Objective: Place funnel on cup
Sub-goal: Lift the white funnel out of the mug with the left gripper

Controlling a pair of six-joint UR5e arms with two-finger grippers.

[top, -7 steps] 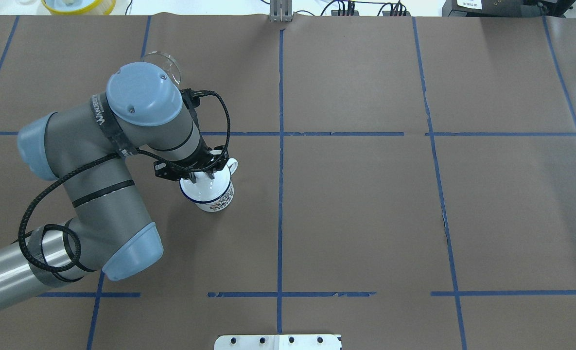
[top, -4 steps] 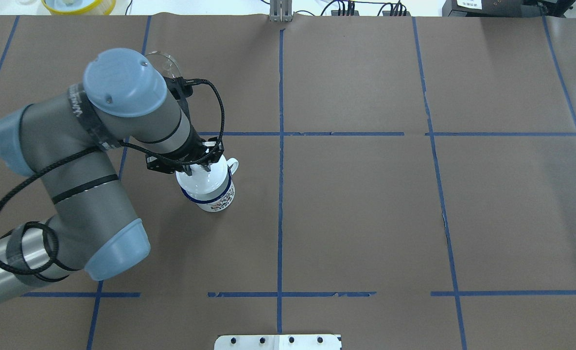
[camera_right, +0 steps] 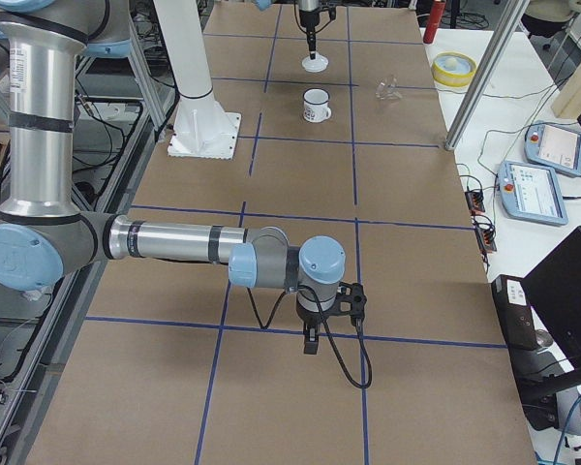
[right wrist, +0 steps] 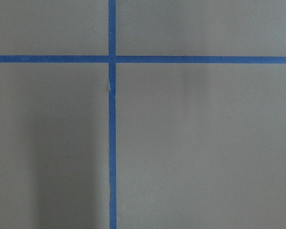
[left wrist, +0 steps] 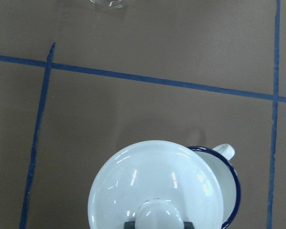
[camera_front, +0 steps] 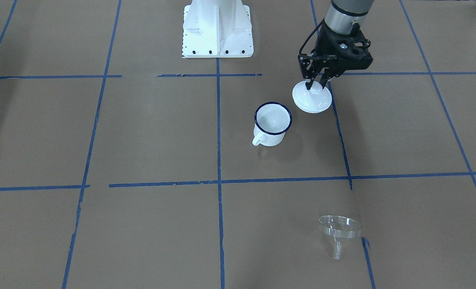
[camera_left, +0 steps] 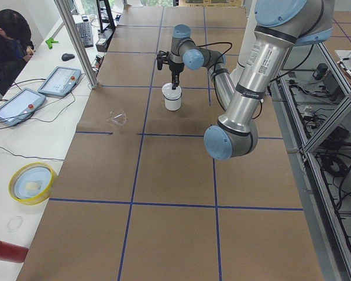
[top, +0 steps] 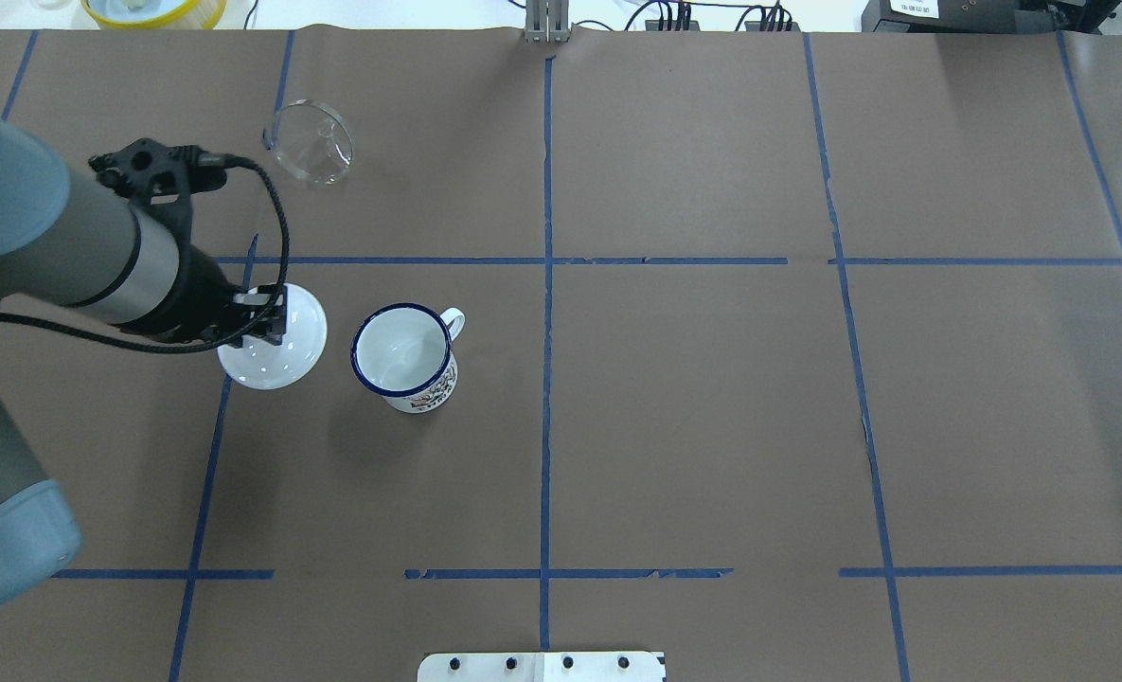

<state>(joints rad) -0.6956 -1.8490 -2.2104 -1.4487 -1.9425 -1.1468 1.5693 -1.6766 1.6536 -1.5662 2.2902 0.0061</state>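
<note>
In the overhead view, at the far left, the left arm reaches in over the brown paper table (top: 712, 426). The left gripper (camera_front: 316, 84) points down and its fingers are clenched on the knob of a round white lid (top: 272, 358). The lid hangs level under the claw. It is clear of the paper. It is over a blue tape line (top: 208, 445), at 9 o'clock from the cup and just beside it, but apart.

The funnel (top: 311, 142) lies on the paper by itself, at about 11 o'clock from the cup and well apart from it. Its wide clear mouth is tilted, and the narrow spout shows in the front-facing view.

The cup (top: 400, 346) stands upright on the paper, its mouth open to the top, with the small handle at about 2 o'clock.

The right gripper (camera_right: 312, 339) shows only in the right side view, high over the paper near a tape line, far from the cup. I cannot tell whether its claw is released or clenched.
</note>
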